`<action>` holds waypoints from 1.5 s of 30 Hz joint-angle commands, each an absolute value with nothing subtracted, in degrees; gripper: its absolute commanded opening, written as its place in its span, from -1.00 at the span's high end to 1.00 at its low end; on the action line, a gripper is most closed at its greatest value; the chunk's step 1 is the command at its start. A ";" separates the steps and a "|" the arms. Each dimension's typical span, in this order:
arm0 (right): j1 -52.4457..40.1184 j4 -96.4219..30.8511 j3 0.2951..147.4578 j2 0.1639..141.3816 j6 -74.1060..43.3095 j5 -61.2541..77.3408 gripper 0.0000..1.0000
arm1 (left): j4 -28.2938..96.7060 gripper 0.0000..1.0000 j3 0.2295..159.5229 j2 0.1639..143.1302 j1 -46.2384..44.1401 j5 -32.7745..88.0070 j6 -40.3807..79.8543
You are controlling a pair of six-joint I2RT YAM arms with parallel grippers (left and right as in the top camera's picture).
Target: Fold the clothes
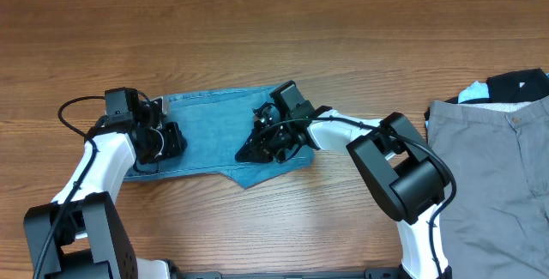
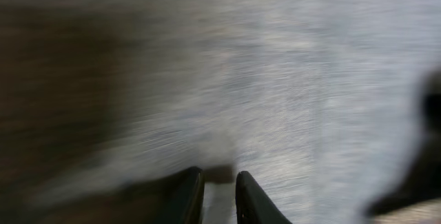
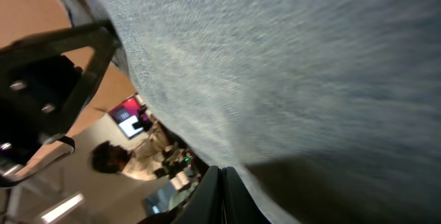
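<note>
The clothes (image 1: 214, 129), a pair of light-blue jeans, lie folded into a flat packet on the wooden table (image 1: 343, 30). At the packet's left edge my left gripper (image 1: 171, 140) hovers low. The left wrist view is blurred: pale denim (image 2: 310, 79) fills it, and my left gripper (image 2: 220, 189) shows a narrow gap with something pale in it, so a grip cannot be judged. My right gripper (image 1: 253, 150) rests on the packet's right part. In the right wrist view denim (image 3: 289, 58) hangs close above my right gripper (image 3: 222, 182), whose fingers are pressed together with nothing seen between them.
Grey trousers (image 1: 480, 184) lie spread at the table's right side. Behind them sits a dark garment with a bit of white and light blue (image 1: 515, 86). Both arm bases stand at the front edge.
</note>
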State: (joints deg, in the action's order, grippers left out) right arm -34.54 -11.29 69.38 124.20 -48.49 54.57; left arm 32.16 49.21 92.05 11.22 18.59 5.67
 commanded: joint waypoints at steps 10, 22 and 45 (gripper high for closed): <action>-25.74 -42.04 78.08 111.09 -36.01 2.15 0.90 | 32.56 0.57 47.83 98.02 13.13 3.88 10.39; -31.22 -30.81 82.28 109.19 -26.09 18.13 0.82 | 32.42 0.51 47.86 98.15 13.10 7.70 10.37; -23.66 -26.63 82.13 125.38 -34.11 7.05 0.92 | 33.21 0.47 47.86 98.15 13.13 8.29 10.22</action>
State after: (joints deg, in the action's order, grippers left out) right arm -32.64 -23.53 83.02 124.40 -30.63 14.35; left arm 31.75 49.63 95.02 12.10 14.50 9.54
